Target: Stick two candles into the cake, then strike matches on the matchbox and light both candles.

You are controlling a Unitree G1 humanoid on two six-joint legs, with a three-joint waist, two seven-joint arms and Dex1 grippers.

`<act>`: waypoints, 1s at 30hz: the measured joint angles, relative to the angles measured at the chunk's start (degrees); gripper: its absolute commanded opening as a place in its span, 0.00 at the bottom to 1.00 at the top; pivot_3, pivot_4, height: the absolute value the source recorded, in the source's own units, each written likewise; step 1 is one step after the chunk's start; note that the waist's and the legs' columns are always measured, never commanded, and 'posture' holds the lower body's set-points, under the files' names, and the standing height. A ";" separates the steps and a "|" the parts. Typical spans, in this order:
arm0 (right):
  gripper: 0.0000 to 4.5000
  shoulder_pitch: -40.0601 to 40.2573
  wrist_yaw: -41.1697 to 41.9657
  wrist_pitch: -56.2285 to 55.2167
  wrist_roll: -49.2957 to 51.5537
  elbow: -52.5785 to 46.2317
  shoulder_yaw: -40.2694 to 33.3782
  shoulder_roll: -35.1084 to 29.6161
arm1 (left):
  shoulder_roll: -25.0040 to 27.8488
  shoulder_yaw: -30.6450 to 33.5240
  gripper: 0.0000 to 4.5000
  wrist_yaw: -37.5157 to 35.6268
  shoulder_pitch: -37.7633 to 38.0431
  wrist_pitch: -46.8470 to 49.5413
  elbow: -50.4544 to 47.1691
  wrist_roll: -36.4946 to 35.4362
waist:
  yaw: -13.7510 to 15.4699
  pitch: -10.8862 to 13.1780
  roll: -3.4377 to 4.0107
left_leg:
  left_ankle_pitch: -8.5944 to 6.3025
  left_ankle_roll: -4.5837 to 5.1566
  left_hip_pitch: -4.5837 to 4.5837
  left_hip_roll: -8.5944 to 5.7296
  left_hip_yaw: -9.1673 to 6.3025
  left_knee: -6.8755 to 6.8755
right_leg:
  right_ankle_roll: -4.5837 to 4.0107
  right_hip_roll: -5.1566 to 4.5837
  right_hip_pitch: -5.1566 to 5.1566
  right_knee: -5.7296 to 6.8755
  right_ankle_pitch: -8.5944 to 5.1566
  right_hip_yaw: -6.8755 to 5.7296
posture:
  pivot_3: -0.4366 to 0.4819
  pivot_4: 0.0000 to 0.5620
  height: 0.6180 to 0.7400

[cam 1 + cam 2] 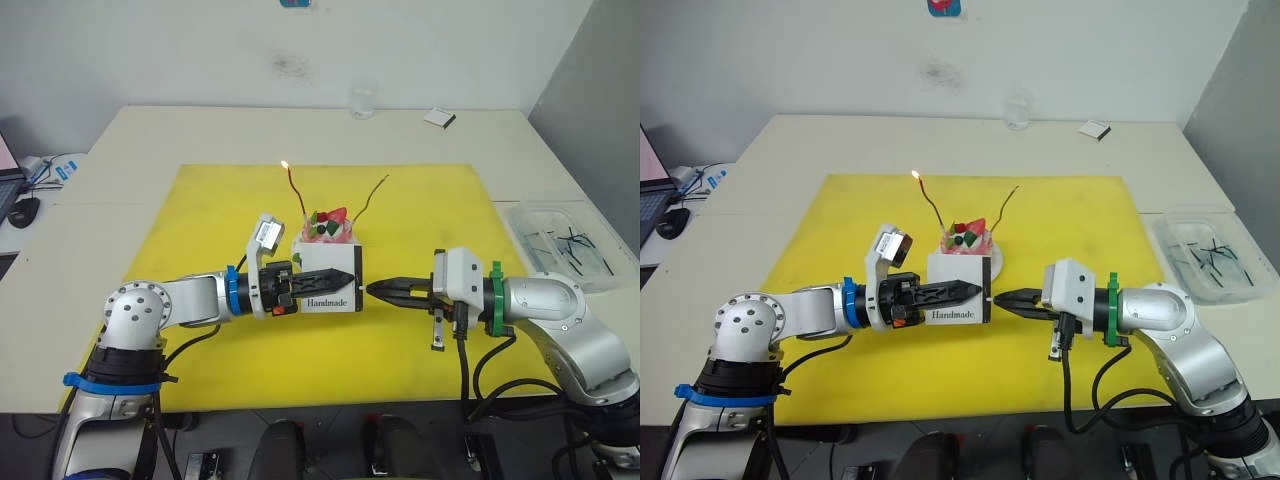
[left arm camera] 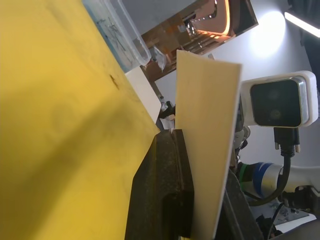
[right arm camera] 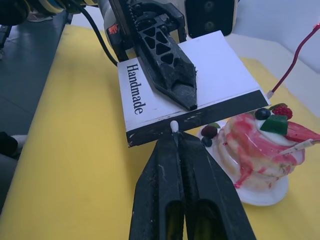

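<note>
The pink cake [image 1: 328,228] stands on its white plate [image 3: 265,192] at the middle of the yellow mat [image 1: 200,230]. Two candles are stuck in it. The dark red candle [image 1: 294,192] carries a small flame at its tip, while the olive-gold candle [image 1: 373,195] shows no flame. Just in front of the cake, my left gripper [image 1: 345,275] is shut on the white "Handmade" matchbox [image 1: 330,300] and holds it upright. My right gripper [image 1: 375,291] is shut on a match [image 3: 174,125], whose pale head touches the box's black striking strip [image 3: 220,112].
A clear plastic tray [image 1: 570,240] holding several dark sticks sits off the mat at the right. A glass [image 1: 362,100] and a small white-and-black box [image 1: 440,118] stand at the table's far edge. A laptop and a mouse [image 1: 22,210] lie at the far left.
</note>
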 measured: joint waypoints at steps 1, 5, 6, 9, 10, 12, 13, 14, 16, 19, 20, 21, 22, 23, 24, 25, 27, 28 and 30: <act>0.01 -0.32 -0.08 -0.21 -0.42 0.01 0.03 0.02 | 0.01 0.02 0.00 0.07 0.00 0.03 0.00 -0.09 | 0.00 0.00 0.00 | 0.00 0.00 0.00 0.00 0.00 0.00 | 0.00 0.00 0.00 -0.01 0.00 0.01 | 0.48 0.27 1.00; 0.01 -0.99 -0.27 -1.23 -1.43 0.85 0.49 0.28 | 0.05 0.07 0.00 0.41 0.01 0.09 -0.01 -0.40 | 0.04 0.00 0.00 | 0.00 0.00 -0.01 -0.01 0.02 0.00 | 0.00 -0.01 0.00 -0.03 0.00 0.01 | 0.48 0.27 1.00; 0.01 -0.98 -0.29 -1.60 -1.77 1.20 0.70 0.37 | 0.05 0.06 0.00 0.73 0.01 0.11 -0.01 -0.39 | 0.04 0.00 0.00 | 0.00 0.00 -0.01 -0.01 0.02 0.00 | 0.00 -0.01 0.00 -0.03 0.00 0.01 | 0.48 0.27 1.00; 0.01 -0.99 -0.32 -2.41 -2.66 1.52 1.09 0.39 | 0.05 0.06 0.00 1.28 0.03 0.17 -0.01 -0.43 | 0.05 0.00 0.00 | 0.00 0.00 -0.01 -0.01 0.02 0.00 | 0.00 -0.01 0.00 -0.01 0.00 0.00 | 0.48 0.27 1.00; 0.01 -0.99 -0.33 -2.52 -2.95 1.66 1.25 0.41 | 0.05 0.06 0.00 1.40 0.06 0.22 -0.01 -0.45 | 0.04 0.00 0.00 | 0.00 0.00 0.00 -0.01 0.02 0.00 | 0.00 -0.01 0.00 -0.01 0.00 -0.01 | 0.48 0.27 1.00; 0.01 -1.00 -0.35 -3.06 -3.29 1.76 1.47 0.41 | 0.05 0.06 0.00 1.80 0.11 0.25 -0.01 -0.83 | 0.04 0.00 0.00 | 0.00 0.00 0.00 -0.01 0.02 0.00 | 0.00 -0.01 0.00 0.00 0.00 -0.01 | 0.48 0.27 1.00; 0.01 -1.03 -0.35 -3.32 -3.48 1.91 1.50 0.41 | 0.06 0.08 0.00 2.09 0.11 0.24 -0.01 -1.14 | 0.04 0.00 0.00 | 0.00 0.00 0.00 -0.01 0.02 0.00 | 0.00 -0.01 0.00 0.00 0.00 0.00 | 0.48 0.27 1.00; 0.01 -1.11 -0.35 -3.61 -3.63 2.11 1.58 0.41 | 0.06 0.09 0.00 2.54 0.11 0.22 -0.01 -1.46 | 0.04 0.00 0.00 | 0.00 0.00 0.00 -0.01 0.02 0.00 | 0.00 -0.01 0.00 0.00 0.00 0.01 | 0.48 0.27 1.00; 0.01 -1.38 -0.35 -4.08 -3.98 2.50 1.73 0.40 | 0.01 0.09 0.00 3.82 0.11 -0.08 0.10 -2.74 | 0.04 0.00 0.00 | 0.00 0.00 0.00 -0.01 0.01 0.00 | 0.00 -0.01 0.00 0.00 0.00 0.01 | 0.48 0.27 1.00; 0.01 -1.12 1.98 -3.34 -5.96 2.64 4.73 -2.76 | -2.22 0.20 0.00 6.52 -1.23 -1.76 1.05 -8.72 | 0.26 0.00 0.00 | 0.00 0.00 -0.02 -0.02 0.00 0.03 | 0.00 -0.04 0.01 -0.01 0.00 0.00 | 0.48 0.27 1.00; 0.01 0.17 4.54 -2.42 -6.68 2.20 7.03 -6.33 | -3.27 0.26 0.00 8.02 -2.76 -3.11 1.66 -11.38 | 0.75 0.00 -0.01 | 0.00 0.00 -0.03 -0.02 0.01 0.04 | 0.00 -0.06 0.03 -0.04 0.00 -0.04 | 0.48 0.27 1.00; 0.01 2.49 7.58 -1.56 -7.49 1.65 9.05 -10.25 | -3.51 0.65 0.00 9.58 -4.38 -4.61 2.45 -13.84 | 1.37 0.01 -0.03 | 0.00 0.00 -0.05 -0.03 -0.01 0.06 | 0.00 -0.06 0.06 -0.07 0.00 -0.07 | 0.48 0.27 1.00; 0.01 5.36 10.21 -0.86 -7.31 0.76 9.62 -13.83 | -3.45 1.61 0.00 10.84 -5.52 -5.69 3.09 -15.49 | 1.63 0.01 -0.02 | 0.00 0.00 -0.05 -0.07 0.02 0.05 | 0.04 -0.08 0.05 -0.06 -0.02 -0.05 | 0.48 0.27 1.00; 0.01 7.24 11.86 -0.28 -6.66 0.16 9.36 -16.00 | -3.04 2.48 0.00 11.47 -5.94 -6.24 3.19 -16.27 | 1.60 0.01 -0.02 | -0.01 0.01 -0.03 -0.08 0.04 0.05 | 0.06 -0.08 0.05 -0.07 -0.04 0.00 | 0.48 0.27 1.00; 0.01 8.39 12.55 0.64 -4.94 -0.62 8.10 -17.08 | -2.23 2.78 0.00 11.62 -5.84 -6.50 3.01 -16.82 | 1.58 0.01 -0.02 | -0.01 0.01 -0.03 -0.08 0.03 0.05 | 0.06 -0.08 0.06 -0.07 -0.04 0.02 | 0.48 0.27 1.00; 0.01 8.52 12.24 1.82 -2.26 -1.68 5.09 -16.53 | -0.82 2.84 0.00 11.60 -4.76 -6.27 2.36 -16.91 | 0.97 0.01 -0.02 | -0.01 0.01 0.08 -0.01 0.05 0.05 | 0.06 -0.04 0.03 -0.04 -0.03 0.06 | 0.48 0.27 1.00; 0.01 6.79 10.39 3.48 1.72 -2.79 0.10 -14.54 | 0.69 2.23 0.00 11.29 -1.05 -5.03 -0.10 -15.94 | 0.09 0.01 -0.02 | -0.01 0.01 0.29 -0.02 0.01 0.02 | 0.08 -0.04 0.12 0.02 -0.02 0.15 | 0.48 0.27 1.00; 0.01 5.39 9.20 4.13 2.86 -2.89 -1.66 -13.45 | 1.42 1.61 0.00 10.94 1.32 -4.15 -1.83 -14.98 | -0.18 0.02 -0.03 | -0.01 0.00 0.34 0.00 -0.03 0.00 | 0.08 -0.03 0.16 0.05 -0.02 0.11 | 0.48 0.27 1.00; 0.01 3.39 7.46 4.71 3.86 -2.53 -3.43 -12.35 | 2.16 0.59 0.00 10.33 4.58 -3.12 -4.07 -13.78 | -0.14 0.03 -0.06 | 0.01 -0.02 0.33 0.00 -0.06 0.00 | 0.04 -0.03 0.21 0.07 -0.03 0.02 | 0.48 0.27 1.00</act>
